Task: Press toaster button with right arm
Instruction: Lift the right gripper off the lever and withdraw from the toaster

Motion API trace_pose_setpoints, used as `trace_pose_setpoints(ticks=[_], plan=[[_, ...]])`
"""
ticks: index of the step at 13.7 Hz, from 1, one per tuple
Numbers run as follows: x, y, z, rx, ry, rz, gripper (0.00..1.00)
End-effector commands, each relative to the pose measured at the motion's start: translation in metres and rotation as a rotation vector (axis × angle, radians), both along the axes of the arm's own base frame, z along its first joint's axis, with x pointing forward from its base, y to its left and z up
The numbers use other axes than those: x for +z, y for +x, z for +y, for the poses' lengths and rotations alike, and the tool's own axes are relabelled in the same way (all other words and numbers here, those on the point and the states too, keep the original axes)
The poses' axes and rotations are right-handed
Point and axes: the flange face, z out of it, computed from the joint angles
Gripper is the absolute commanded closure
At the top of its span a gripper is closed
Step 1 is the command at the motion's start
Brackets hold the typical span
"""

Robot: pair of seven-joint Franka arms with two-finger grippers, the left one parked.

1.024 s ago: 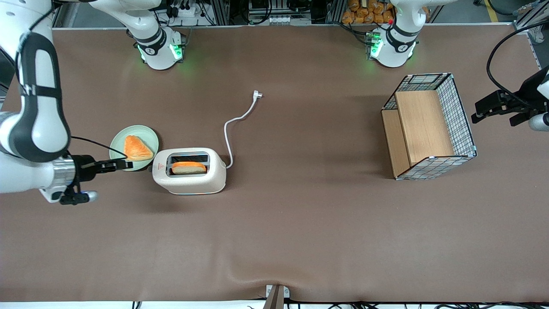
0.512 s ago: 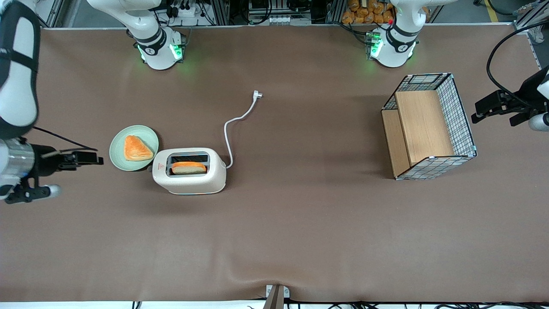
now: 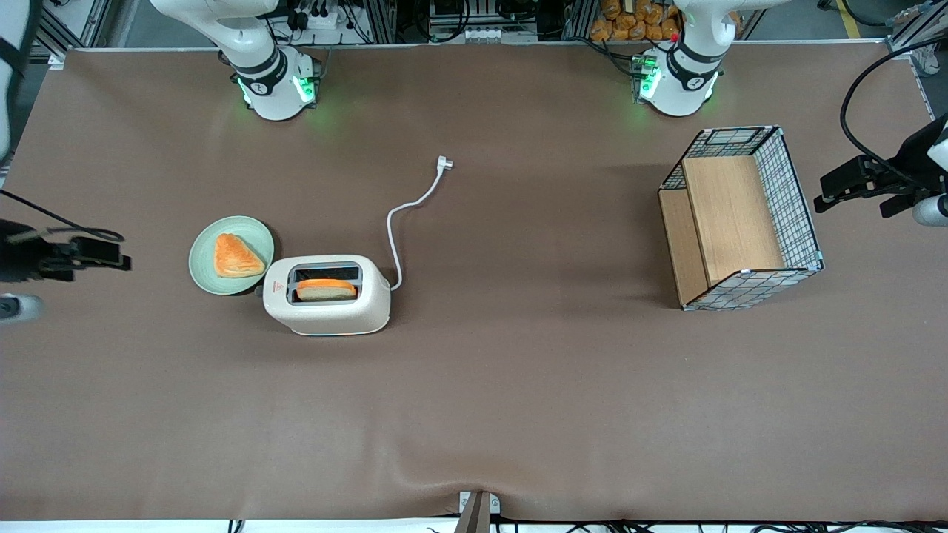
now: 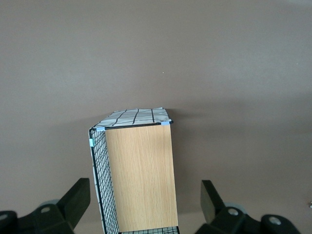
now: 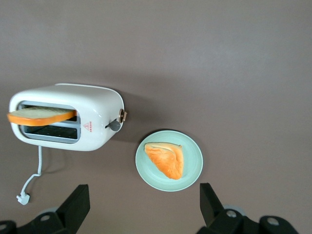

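Cream-white toaster (image 3: 326, 295) with a small red mark and grey toaster button (image 5: 115, 125); orange-crusted bread; pale green plate (image 3: 230, 255); brown table (image 3: 518, 385); black gripper (image 3: 111, 260) above its working-arm end; black-gridded wire-and-wood basket (image 3: 740, 218).

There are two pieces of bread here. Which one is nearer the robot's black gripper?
The triangular piece on the green plate is nearer the gripper, which hangs open toward the working arm's end of the table. The other slice stands in the toaster, farther along.

The right arm (image 3: 7, 133) is running off the front view's edge, only its gripper (image 3: 122, 260) and part of its white arm showing. The toaster button (image 5: 115, 125) is visible to the front camera.
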Motion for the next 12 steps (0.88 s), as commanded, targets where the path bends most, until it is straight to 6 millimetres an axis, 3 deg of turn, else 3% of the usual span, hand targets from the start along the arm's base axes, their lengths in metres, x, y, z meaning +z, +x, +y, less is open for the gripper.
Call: trace_pose_setpoints(ticks=[1, 3, 6, 9, 12], plan=[[0.044, -0.036, -0.006, -0.037, -0.018, -0.034, 0.0], [0.056, -0.051, -0.011, -0.094, -0.017, -0.031, 0.0], [0.072, -0.077, 0.002, -0.097, -0.063, -0.036, 0.0], [0.072, -0.108, 0.002, -0.115, -0.062, -0.057, 0.0], [0.067, -0.118, 0.002, -0.113, -0.07, -0.065, 0.0]])
